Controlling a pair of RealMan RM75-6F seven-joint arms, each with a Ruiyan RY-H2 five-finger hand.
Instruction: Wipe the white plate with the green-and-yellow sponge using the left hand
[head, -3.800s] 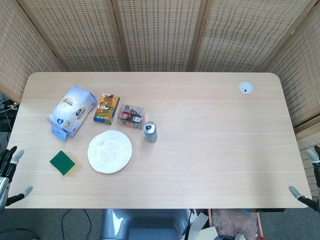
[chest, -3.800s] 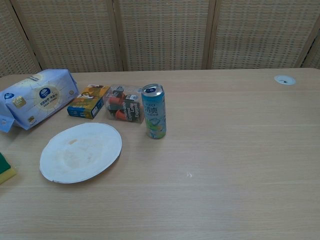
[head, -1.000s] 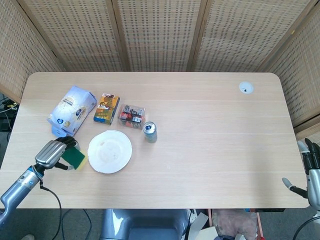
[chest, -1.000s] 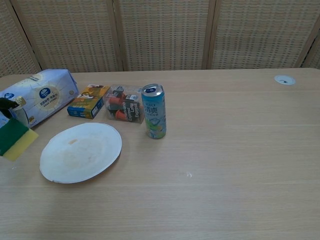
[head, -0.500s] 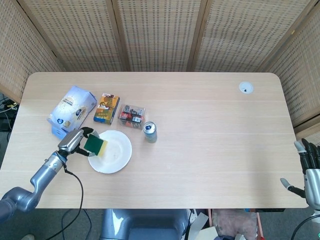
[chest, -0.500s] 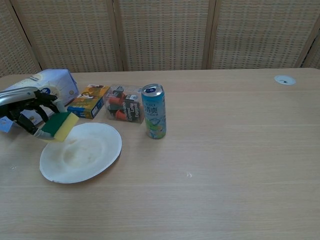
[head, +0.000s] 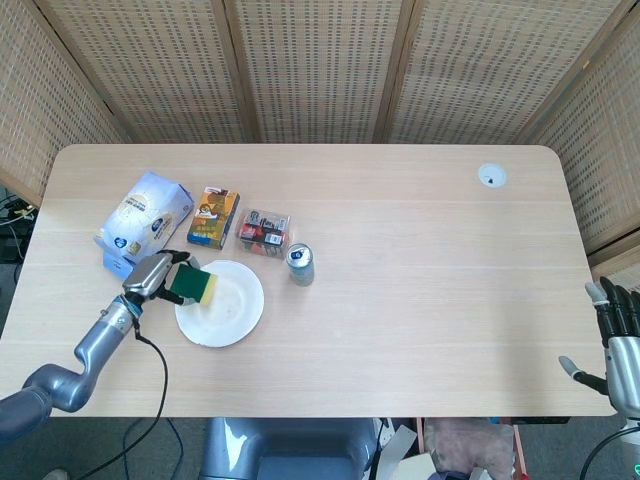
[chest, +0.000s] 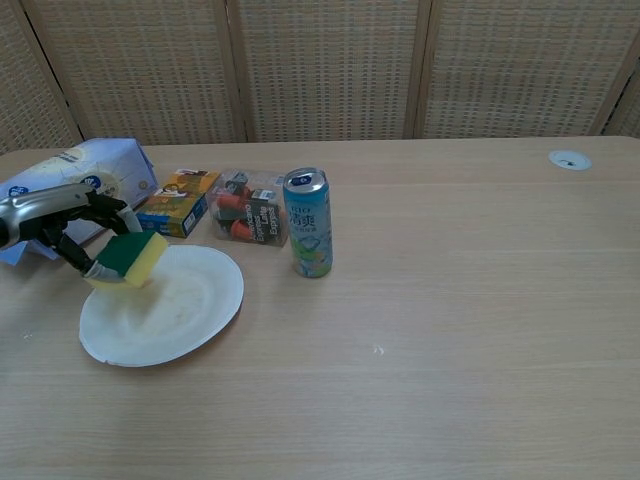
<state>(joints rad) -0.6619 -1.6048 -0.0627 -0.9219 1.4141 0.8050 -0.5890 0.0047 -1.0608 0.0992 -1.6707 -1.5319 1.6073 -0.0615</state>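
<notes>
The white plate (head: 228, 310) (chest: 170, 315) lies on the table left of centre. My left hand (head: 155, 276) (chest: 62, 225) grips the green-and-yellow sponge (head: 196, 287) (chest: 133, 259), green side up, over the plate's upper-left part. Whether the sponge touches the plate I cannot tell. My right hand (head: 617, 330) hangs off the table's right edge with its fingers apart and nothing in it; the chest view does not show it.
Behind the plate stand a blue tissue pack (head: 143, 220) (chest: 70, 187), an orange box (head: 214, 217) (chest: 178, 203), a clear box of small items (head: 264, 232) (chest: 248, 220) and a drink can (head: 300, 264) (chest: 307, 222). A white grommet (head: 491, 177) (chest: 569, 159) sits far right.
My left hand has carried the sponge from the table's left edge onto the plate, and in the last half second moved it slightly further right over the plate.
</notes>
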